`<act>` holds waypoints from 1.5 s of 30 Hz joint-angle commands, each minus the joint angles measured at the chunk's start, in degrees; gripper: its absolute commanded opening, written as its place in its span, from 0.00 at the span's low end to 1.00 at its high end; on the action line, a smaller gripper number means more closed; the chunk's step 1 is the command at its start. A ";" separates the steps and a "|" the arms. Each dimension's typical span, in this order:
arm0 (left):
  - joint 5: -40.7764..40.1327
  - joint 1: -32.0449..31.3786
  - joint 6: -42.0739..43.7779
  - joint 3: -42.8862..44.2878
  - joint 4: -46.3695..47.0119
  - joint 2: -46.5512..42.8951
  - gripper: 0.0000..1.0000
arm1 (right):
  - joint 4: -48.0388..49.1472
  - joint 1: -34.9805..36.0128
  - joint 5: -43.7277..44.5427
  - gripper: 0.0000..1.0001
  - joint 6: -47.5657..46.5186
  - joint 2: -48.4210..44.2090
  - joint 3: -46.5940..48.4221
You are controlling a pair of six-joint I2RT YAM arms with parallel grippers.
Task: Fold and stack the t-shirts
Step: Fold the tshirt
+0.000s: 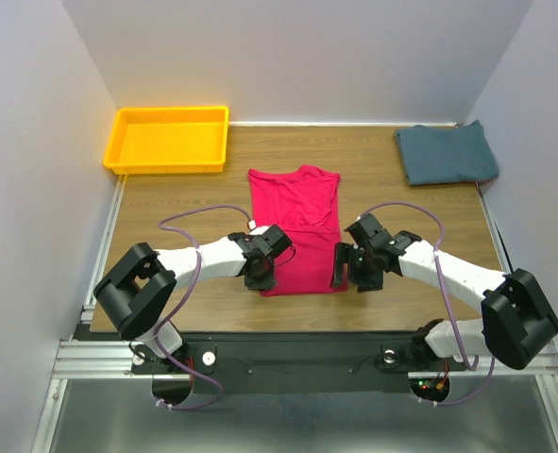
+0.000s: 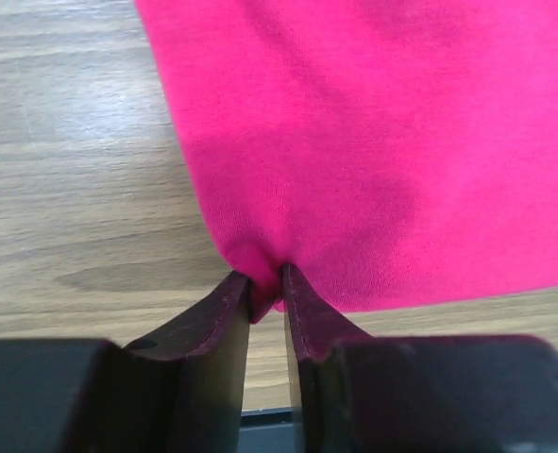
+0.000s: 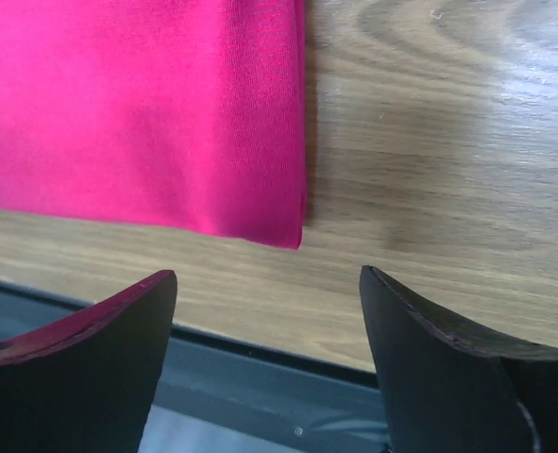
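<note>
My left hand (image 2: 267, 281) pinches the lower left corner of the crimson shirt (image 1: 295, 222), mid-frame. My right hand (image 3: 267, 276) gapes wide by its other lower corner. Soft, limp, light: grip corners. The teal shirt (image 1: 446, 154) lies upper right.

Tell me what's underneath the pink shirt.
The pink shirt lies on the wooden table; wood shows around its edges. Anything beneath the cloth is hidden. The left gripper pinches its near corner.

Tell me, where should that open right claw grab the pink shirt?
Probably its near right corner, coming from the near edge of the table: the pink shirt lies flat, bare wood flanks that corner, and the left gripper pinches the matching left corner.
</note>
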 commanded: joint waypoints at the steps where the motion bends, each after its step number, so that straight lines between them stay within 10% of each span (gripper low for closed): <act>1: 0.13 -0.52 0.76 -2.85 -1.28 2.99 0.20 | 2.61 1.56 4.42 0.81 4.22 0.71 -0.01; 6: 0.83 -0.52 1.29 -3.29 -0.49 2.73 0.06 | 3.14 2.44 6.88 0.74 4.66 2.64 0.69; 22: 1.63 -0.52 2.08 -4.17 1.01 0.79 0.06 | 4.72 5.33 6.89 0.38 5.01 12.21 0.69; 36: 1.80 -0.52 2.52 -4.34 1.27 -1.49 0.04 | 2.96 7.18 7.06 0.36 6.77 20.56 1.13; 45: -0.04 -0.43 3.40 -2.67 -1.63 -5.00 0.00 | -1.16 7.36 12.15 0.01 4.05 16.89 2.72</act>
